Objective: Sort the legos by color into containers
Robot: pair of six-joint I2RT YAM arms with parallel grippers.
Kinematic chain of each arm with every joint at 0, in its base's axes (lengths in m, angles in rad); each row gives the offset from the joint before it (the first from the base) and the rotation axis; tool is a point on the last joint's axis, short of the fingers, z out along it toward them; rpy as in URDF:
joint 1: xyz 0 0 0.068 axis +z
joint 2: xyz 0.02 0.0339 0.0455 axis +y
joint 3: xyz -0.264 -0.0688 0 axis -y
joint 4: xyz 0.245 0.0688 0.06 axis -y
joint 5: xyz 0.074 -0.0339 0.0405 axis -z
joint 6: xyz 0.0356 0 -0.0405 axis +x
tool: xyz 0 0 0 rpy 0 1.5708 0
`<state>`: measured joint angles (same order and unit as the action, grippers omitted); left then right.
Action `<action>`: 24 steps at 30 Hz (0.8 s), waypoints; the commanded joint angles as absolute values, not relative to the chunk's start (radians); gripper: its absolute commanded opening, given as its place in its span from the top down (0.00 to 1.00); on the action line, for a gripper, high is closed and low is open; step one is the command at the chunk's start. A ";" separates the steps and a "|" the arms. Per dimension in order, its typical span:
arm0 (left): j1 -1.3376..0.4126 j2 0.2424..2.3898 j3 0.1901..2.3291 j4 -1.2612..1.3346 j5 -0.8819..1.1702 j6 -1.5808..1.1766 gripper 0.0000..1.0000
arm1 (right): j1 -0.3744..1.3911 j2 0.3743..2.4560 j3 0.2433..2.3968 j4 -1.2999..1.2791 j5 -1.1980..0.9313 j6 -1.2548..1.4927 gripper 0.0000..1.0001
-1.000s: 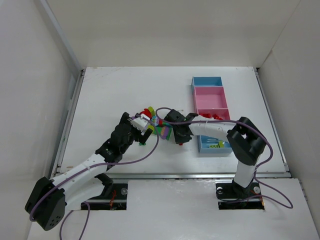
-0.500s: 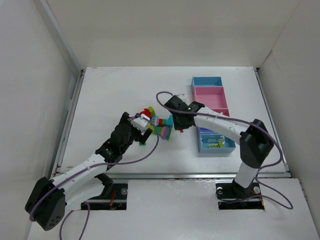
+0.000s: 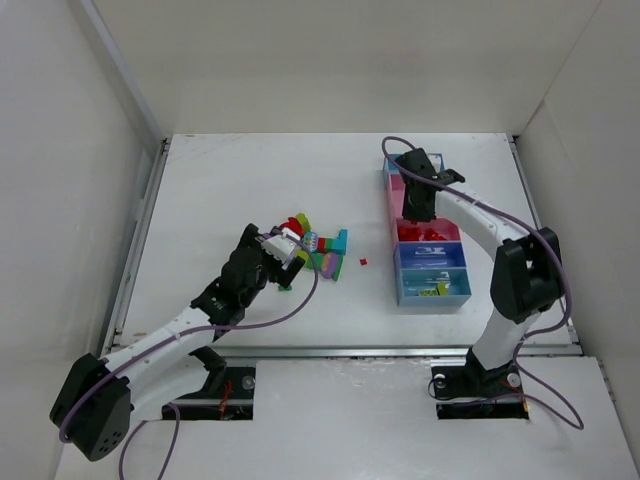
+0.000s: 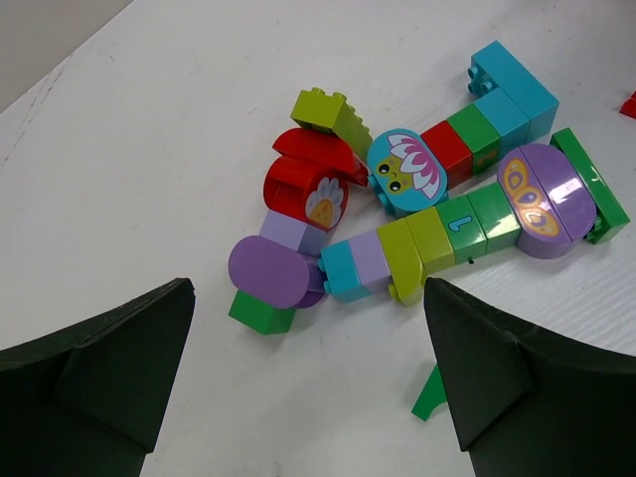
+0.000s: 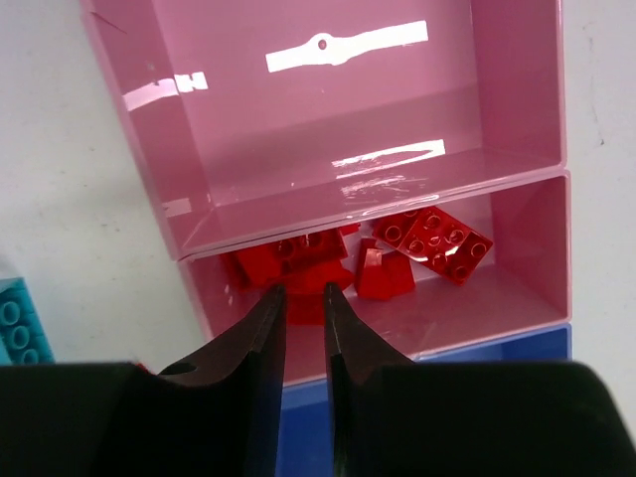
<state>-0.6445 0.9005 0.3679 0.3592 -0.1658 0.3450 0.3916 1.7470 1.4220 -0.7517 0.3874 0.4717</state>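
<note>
The legos (image 3: 318,250) lie in a pile at mid-table: red, green, teal, purple and yellow-green bricks, some joined in rows (image 4: 437,224). My left gripper (image 3: 292,248) sits at the pile's near-left side, wide open and empty (image 4: 308,397). The containers form a strip at the right (image 3: 388,200). My right gripper (image 3: 415,212) hangs over the second pink bin (image 5: 556,248), which holds several red bricks (image 5: 437,243). Its jaws (image 5: 304,293) stand nearly closed, with a small red lego between the tips.
A tiny red piece (image 3: 363,262) lies alone on the table between pile and strip. A green sliver (image 4: 429,393) lies by my left gripper's right finger. The first pink bin (image 5: 129,149) holds nothing. The end blue bin (image 3: 432,290) holds a few bricks. White walls surround the table.
My right gripper has moved from the lego pile back and to the right, over the pink bin with red bricks. The left arm has not moved.
</note>
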 commanded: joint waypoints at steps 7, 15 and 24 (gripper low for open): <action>-0.640 0.894 0.380 0.402 -0.181 0.347 0.00 | 0.348 1.763 1.425 -0.710 0.341 0.417 0.56; -0.630 0.904 0.371 0.411 -0.181 0.356 0.00 | 0.392 1.680 1.416 -0.710 0.342 0.362 0.47; -0.630 0.904 0.371 0.420 -0.172 0.356 0.00 | 0.653 1.745 1.352 -0.676 0.155 0.247 0.36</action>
<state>-0.6327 0.9077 0.3679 0.3637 -0.1696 0.3565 0.6777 1.6947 1.4021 -0.6842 0.2409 0.2665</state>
